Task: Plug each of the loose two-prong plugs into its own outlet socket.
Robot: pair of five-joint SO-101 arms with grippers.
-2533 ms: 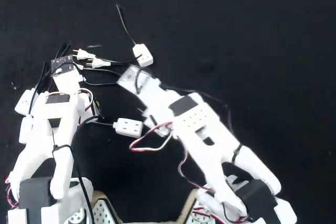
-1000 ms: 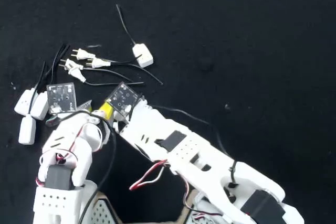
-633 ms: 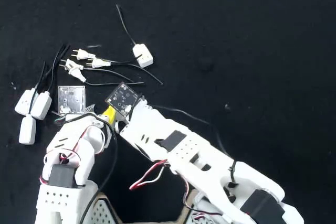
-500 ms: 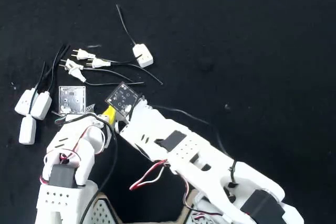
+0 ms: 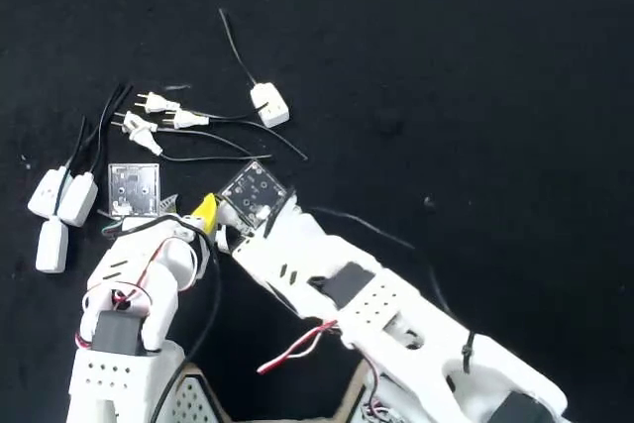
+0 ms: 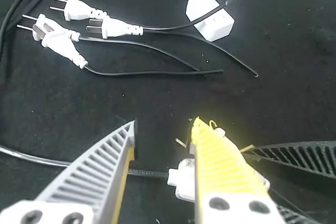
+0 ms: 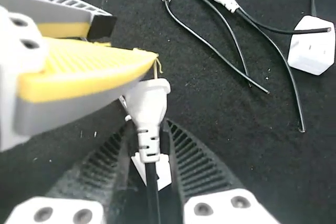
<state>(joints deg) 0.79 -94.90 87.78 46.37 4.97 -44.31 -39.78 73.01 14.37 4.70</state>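
My right gripper [image 7: 148,129] is shut on a white two-prong plug [image 7: 147,103], held just above the black table, its black cable running back between the fingers. My left gripper [image 6: 163,129] is open right beside it, and its yellow finger [image 6: 212,153] almost touches that plug [image 6: 181,174]. In the high view both grippers meet near the table's front left, left gripper [image 5: 186,207] and right gripper [image 5: 226,235]. Four loose plugs [image 5: 149,102] [image 5: 184,119] [image 5: 139,132] lie farther back. A white outlet socket [image 5: 269,104] sits to the right of them.
Three more white sockets [image 5: 46,191] [image 5: 77,199] [image 5: 50,245] lie at the table's left edge. Thin black cables [image 5: 213,158] trail from the plugs across the left half. The black table [image 5: 475,126] is bare on its right half.
Over 2.5 s both grippers rose and the right one moved left. In the last half second the right arm shifted slightly right and forward; the left arm stayed still.
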